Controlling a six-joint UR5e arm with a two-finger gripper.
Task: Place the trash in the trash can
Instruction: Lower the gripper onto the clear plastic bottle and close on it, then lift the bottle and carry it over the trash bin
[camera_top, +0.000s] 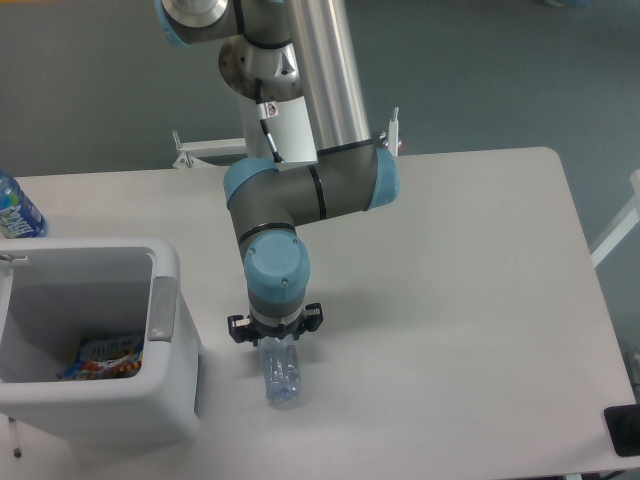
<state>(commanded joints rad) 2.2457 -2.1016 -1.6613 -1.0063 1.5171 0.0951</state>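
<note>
Hand (275, 345) closing on crushed bottle (281, 376), which runs lengthwise away from it on the desk (450, 300); fingers visible; trash can (165, 310) nearby

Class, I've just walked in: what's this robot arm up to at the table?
The arm is clearing trash. Its gripper is down over the crushed clear bottle lying on the table, to the right of the white trash can. The fingers are closing on the bottle, but a grip can't be confirmed. The snack packet already lies in the can. An upright water bottle stands behind it.
</note>
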